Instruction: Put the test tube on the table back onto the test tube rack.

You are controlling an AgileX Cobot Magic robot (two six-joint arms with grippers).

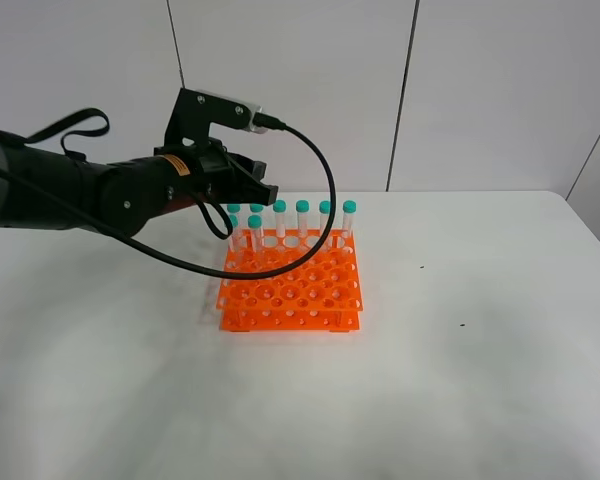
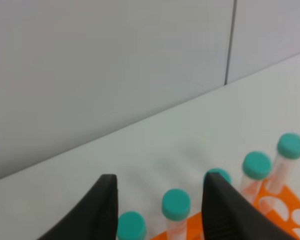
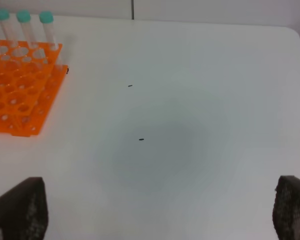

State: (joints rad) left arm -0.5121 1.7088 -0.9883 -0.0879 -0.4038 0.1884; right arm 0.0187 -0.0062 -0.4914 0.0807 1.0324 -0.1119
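Observation:
The orange test tube rack [image 1: 292,285] stands on the white table [image 1: 460,360], with several teal-capped tubes upright along its back row [image 1: 302,220] and two [image 1: 255,232] in the row in front. No test tube lies on the table in any view. My left gripper [image 1: 248,188] hovers just above the rack's back left corner, open and empty. In the left wrist view its fingers [image 2: 107,210] stand partly apart, with one tube's cap [image 2: 176,204] between and below them, untouched. My right gripper [image 3: 155,205] is open and empty over bare table to the right of the rack [image 3: 20,95].
A grey panelled wall [image 1: 300,90] rises behind the table's far edge. A black cable [image 1: 325,200] loops from the left wrist camera over the rack's back row. A few small dark specks [image 3: 141,139] lie on the table right of the rack.

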